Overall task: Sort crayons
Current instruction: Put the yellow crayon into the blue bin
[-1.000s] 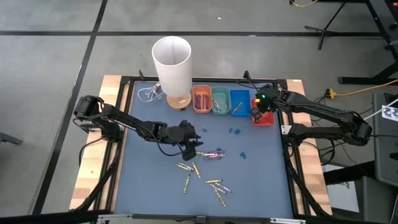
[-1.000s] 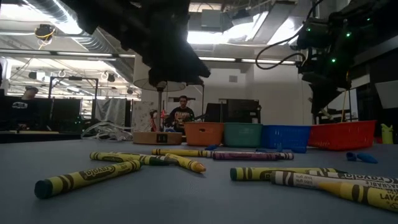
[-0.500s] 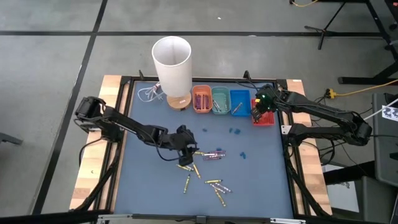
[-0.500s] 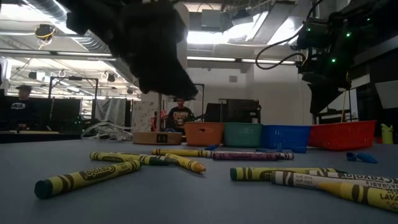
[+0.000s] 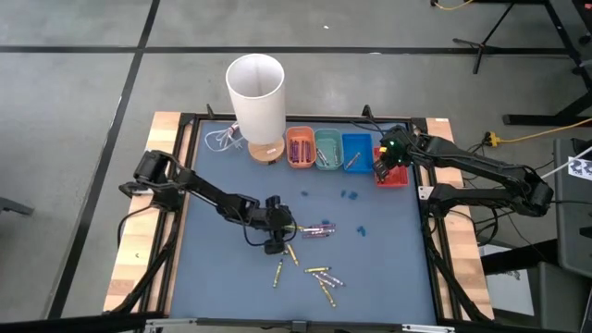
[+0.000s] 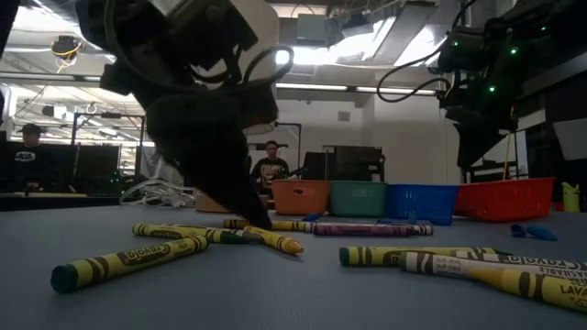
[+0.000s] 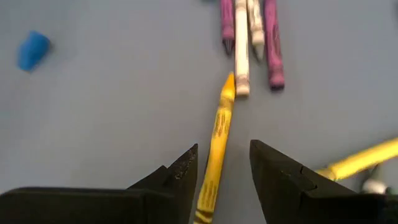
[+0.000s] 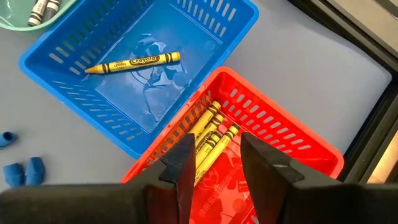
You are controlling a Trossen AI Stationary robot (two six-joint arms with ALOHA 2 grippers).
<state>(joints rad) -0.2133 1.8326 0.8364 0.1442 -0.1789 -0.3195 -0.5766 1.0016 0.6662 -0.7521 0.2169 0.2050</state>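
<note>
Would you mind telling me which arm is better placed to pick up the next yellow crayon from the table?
The left. Its claw is open and straddles a yellow crayon lying on the table. The right claw, also open, hovers over the red basket at the far edge, away from the loose crayons.

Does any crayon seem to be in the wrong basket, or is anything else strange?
Yes. One yellow crayon lies alone in the blue basket, while several more yellow crayons sit in the red basket under the right claw, so it looks misplaced.

Robotics lab, concrete floor (image 5: 74,111), exposed ceiling ducts (image 6: 83,23), person at monitors (image 6: 268,168)
</note>
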